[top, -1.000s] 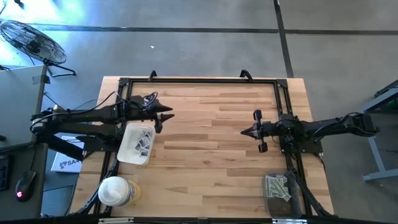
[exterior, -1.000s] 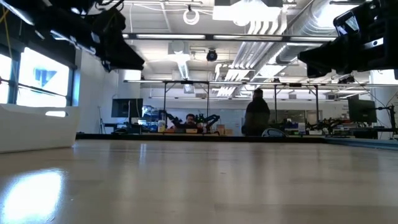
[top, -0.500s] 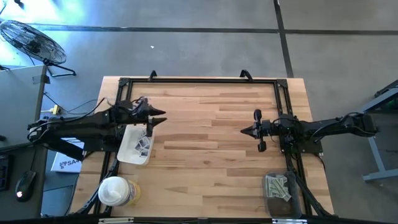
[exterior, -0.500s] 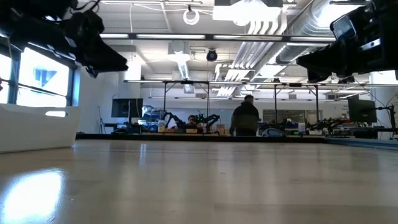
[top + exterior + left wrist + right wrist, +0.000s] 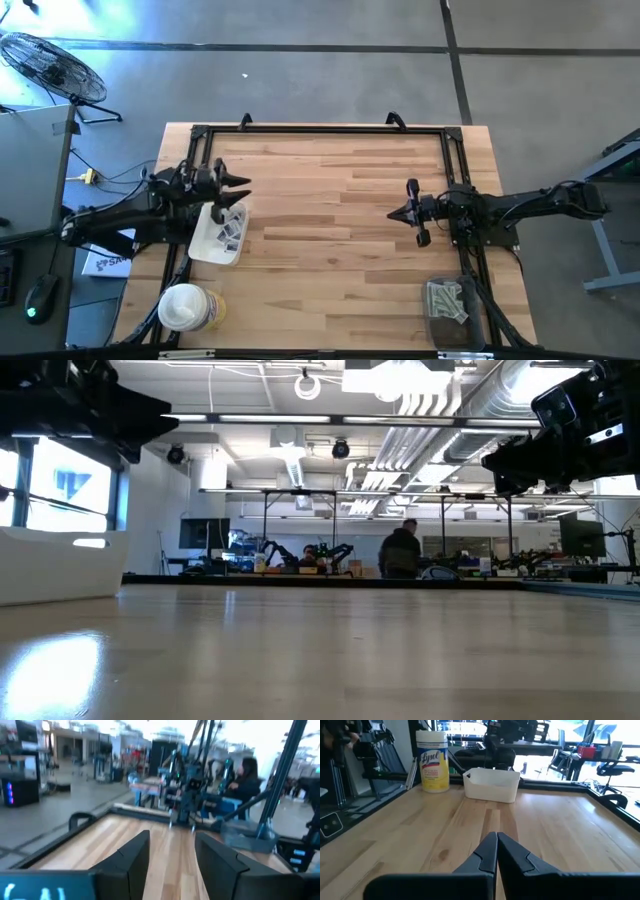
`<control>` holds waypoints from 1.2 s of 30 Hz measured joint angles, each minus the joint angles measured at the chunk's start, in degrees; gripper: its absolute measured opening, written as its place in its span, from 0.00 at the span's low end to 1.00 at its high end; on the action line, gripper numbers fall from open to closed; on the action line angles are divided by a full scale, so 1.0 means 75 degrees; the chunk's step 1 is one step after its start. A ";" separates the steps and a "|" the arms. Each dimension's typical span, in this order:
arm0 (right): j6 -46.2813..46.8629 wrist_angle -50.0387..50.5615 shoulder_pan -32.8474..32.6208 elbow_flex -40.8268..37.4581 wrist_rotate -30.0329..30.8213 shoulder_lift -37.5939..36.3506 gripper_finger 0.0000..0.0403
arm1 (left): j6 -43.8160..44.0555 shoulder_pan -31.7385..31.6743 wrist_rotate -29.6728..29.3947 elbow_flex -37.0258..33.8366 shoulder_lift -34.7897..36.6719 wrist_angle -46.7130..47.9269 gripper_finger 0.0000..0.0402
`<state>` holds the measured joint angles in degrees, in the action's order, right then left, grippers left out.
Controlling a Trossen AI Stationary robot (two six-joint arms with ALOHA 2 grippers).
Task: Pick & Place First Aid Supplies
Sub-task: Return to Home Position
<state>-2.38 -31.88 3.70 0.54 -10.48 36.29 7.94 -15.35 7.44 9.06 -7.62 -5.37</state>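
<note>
Small white first aid packets [image 5: 231,233] lie in a white tray [image 5: 205,245] at the table's left side. Pale grey-green strips [image 5: 447,297] lie in a dark tray [image 5: 438,322] at the near right corner. My left gripper [image 5: 242,190] hovers open over the white tray's far end; in its wrist view, its fingers [image 5: 171,835] have nothing between them. My right gripper [image 5: 392,212] is held off the table right of the middle. It is shut and empty [image 5: 496,836] and points at the white tray [image 5: 492,784].
A round yellow-labelled tub with a white lid [image 5: 186,308] stands near the table's near left corner, beside the white tray. A black frame [image 5: 320,128] runs along the far edge and both sides. Bare wood lies between the two grippers. People show in the room behind.
My left gripper has drawn back toward the table's left edge and risen a little, tipping up from a downward slant to about level. It has stayed open. It now stands over the white tray's far end.
</note>
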 joint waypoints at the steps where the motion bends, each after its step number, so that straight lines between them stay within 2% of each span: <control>1: 0.0000 0.0006 0.0000 0.0000 0.0000 0.0000 0.01 | 0.0000 0.0000 0.0000 -0.0139 0.0153 -0.0155 0.39; 7: 0.0001 0.0018 0.0000 0.0000 -0.0020 0.0000 0.01 | 0.0201 0.0000 0.0000 -0.0551 0.0979 -0.0621 0.39; 10: -0.0001 0.0078 0.0000 0.0000 -0.0023 0.0000 0.00 | 0.0197 0.0000 -0.0028 -0.0545 0.0973 -0.0998 0.39; 15: -0.0005 0.0258 0.0003 0.0000 0.0000 0.0000 0.01 | 0.0054 0.0000 0.0100 -0.0626 0.0969 -0.0868 0.39; 19: 0.0001 0.0324 0.0002 0.0000 0.0000 0.0000 0.01 | 0.0307 0.0003 0.0107 -0.1090 0.0949 -0.1937 0.39; 22: 0.0001 0.0335 0.0003 0.0000 0.0000 0.0000 0.00 | 0.0373 0.0020 0.0099 -0.1058 0.0954 -0.2033 0.39; 29: -0.0005 0.0342 0.0000 0.0000 0.0003 0.0009 0.01 | -0.0087 0.0701 0.0107 -0.1075 0.0942 -0.1019 0.39; 34: -0.0002 0.0359 0.0002 -0.0001 0.0012 0.0009 0.00 | -0.0286 0.1456 -0.0599 -0.1089 0.0946 -0.0390 0.39; 36: -0.0010 0.0365 0.0002 -0.0003 0.0086 0.0009 0.01 | -0.0283 0.1676 -0.0648 -0.1090 0.0940 -0.0175 0.39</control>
<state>-2.45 -29.15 3.72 0.51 -9.84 36.36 5.82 -2.79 2.59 0.89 -0.57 -6.68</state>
